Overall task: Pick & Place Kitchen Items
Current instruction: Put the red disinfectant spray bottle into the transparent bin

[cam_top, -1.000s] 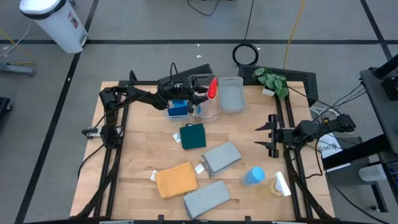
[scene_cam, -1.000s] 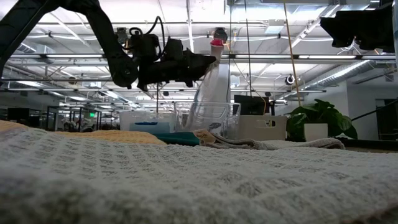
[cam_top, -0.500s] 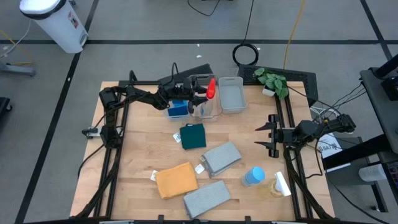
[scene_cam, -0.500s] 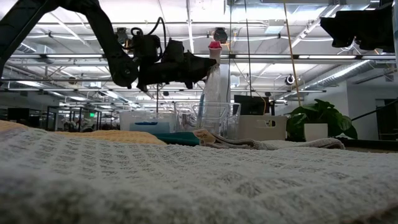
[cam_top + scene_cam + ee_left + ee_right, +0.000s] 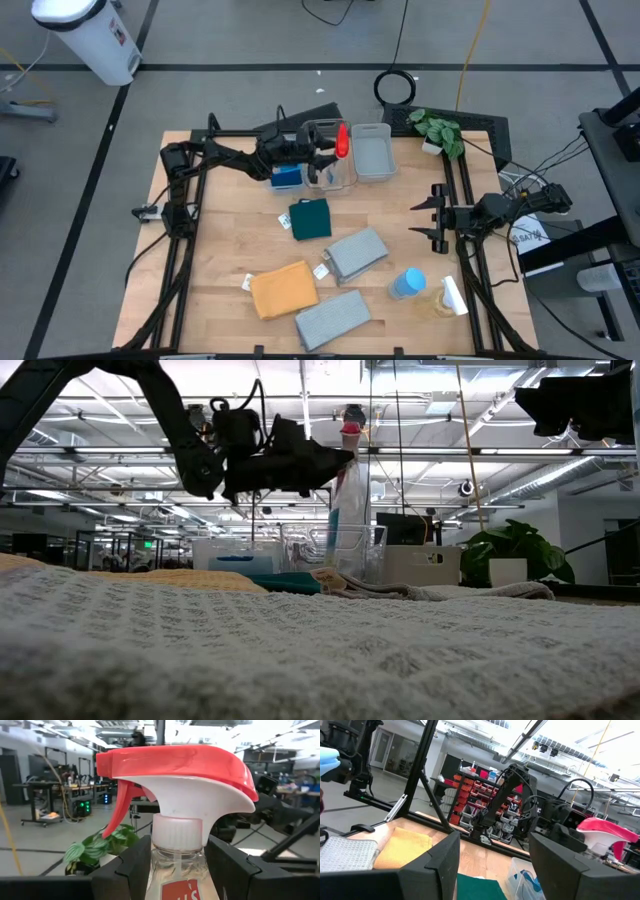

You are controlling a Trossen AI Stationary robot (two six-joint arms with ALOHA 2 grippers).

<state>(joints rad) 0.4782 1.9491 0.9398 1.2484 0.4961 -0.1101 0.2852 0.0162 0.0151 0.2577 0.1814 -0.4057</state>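
Observation:
My left gripper [image 5: 320, 158] is shut on a clear spray bottle with a red top [image 5: 342, 140] over the middle clear bin [image 5: 333, 178] at the table's far side. In the low view the bottle [image 5: 347, 510] stands upright, its lower part inside the bin's walls [image 5: 372, 550]. I cannot tell whether its base touches the bin's floor. My right gripper [image 5: 432, 218] is open and empty at the table's right edge. A dark-green cloth [image 5: 311, 218], two grey cloths [image 5: 357, 253] [image 5: 333, 319] and an orange cloth [image 5: 283, 289] lie flat on the table. Blue sponges [image 5: 287, 176] sit in the left bin. My left gripper pinches the bottle's neck [image 5: 177, 867], just under the white collar of the red trigger top, between its two fingers [image 5: 127, 870]. The fingers come level from the table's left side. The bottle hangs upright below them, its lower part down inside the middle bin.
A third, grey bin [image 5: 373, 152] stands right of the middle one, and a green plant [image 5: 437, 130] at the far right corner. A blue-topped bottle [image 5: 407, 283] stands near the front right, with a white-topped bottle [image 5: 452, 295] beside it.
My left gripper has turned and shifted slightly toward the table's right edge. The spray bottle, which leaned with its top toward the right, now stands upright over the middle bin. The gripper has stayed shut on it.

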